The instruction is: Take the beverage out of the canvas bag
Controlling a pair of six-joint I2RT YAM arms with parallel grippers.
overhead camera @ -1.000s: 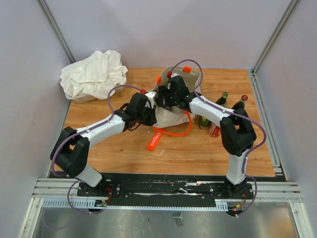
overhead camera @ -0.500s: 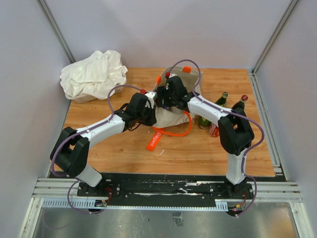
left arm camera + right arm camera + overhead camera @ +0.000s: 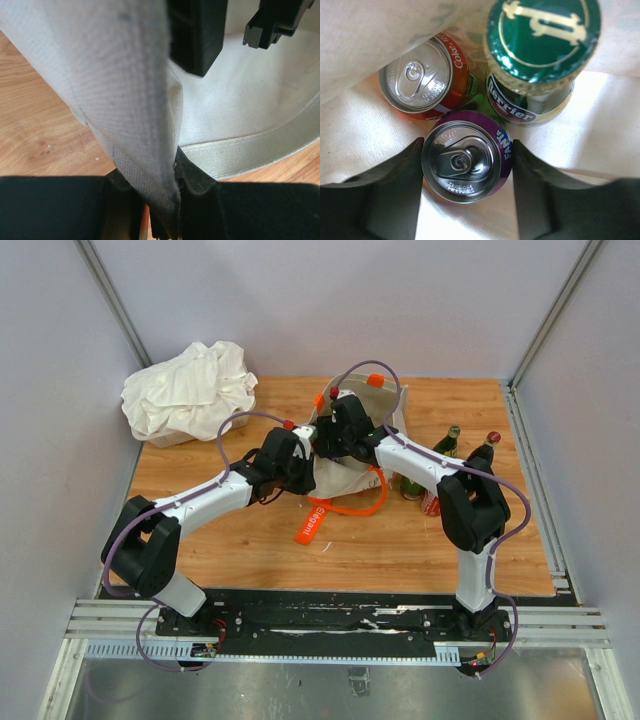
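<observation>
The beige canvas bag (image 3: 388, 400) with orange handles stands at the table's middle back. My left gripper (image 3: 308, 448) is shut on the bag's rim and holds the canvas (image 3: 125, 90) pinched between its fingers (image 3: 200, 185). My right gripper (image 3: 338, 432) is down inside the bag. In the right wrist view its fingers (image 3: 405, 170) touch both sides of an upright purple Fanta can (image 3: 465, 162). A red Coke can (image 3: 422, 77) and a green Perrier bottle (image 3: 540, 40) stand right behind it in the bag.
A white cloth bundle (image 3: 190, 390) lies at the back left. Two glass bottles (image 3: 447, 443) and a red can (image 3: 432, 502) stand right of the bag. An orange strap (image 3: 358, 506) and tag (image 3: 313, 522) lie in front of the bag.
My right arm has pushed its gripper a little to the left and down into the bag. The left arm has stayed put, holding the rim.
</observation>
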